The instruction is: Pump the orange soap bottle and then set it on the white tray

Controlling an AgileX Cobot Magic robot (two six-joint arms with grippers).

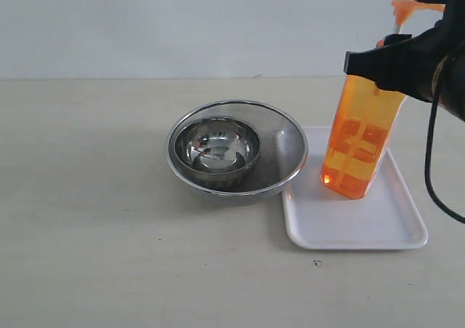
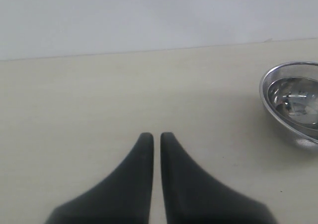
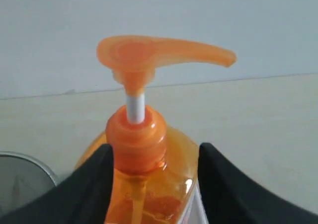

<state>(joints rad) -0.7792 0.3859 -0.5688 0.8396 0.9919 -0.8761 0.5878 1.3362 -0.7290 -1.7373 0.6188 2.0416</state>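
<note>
Right claw [image 3: 156, 147] part open around one orange soap bottle [image 1: 360, 142] over one white tray [image 1: 349, 230]; left claw [image 2: 156, 134] clenched; two bowls [image 1: 289, 150].

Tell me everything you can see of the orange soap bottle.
The orange soap bottle is tall, squarish, translucent orange plastic, with a label pattern showing through the body. On top are an orange collar, a white stem and an orange pump head with a long spout, stem extended. The right gripper is part open around its shoulders just below the collar. It leans, top toward the right of the exterior view, its base at the white tray, though whether it rests there I cannot confirm.
</note>
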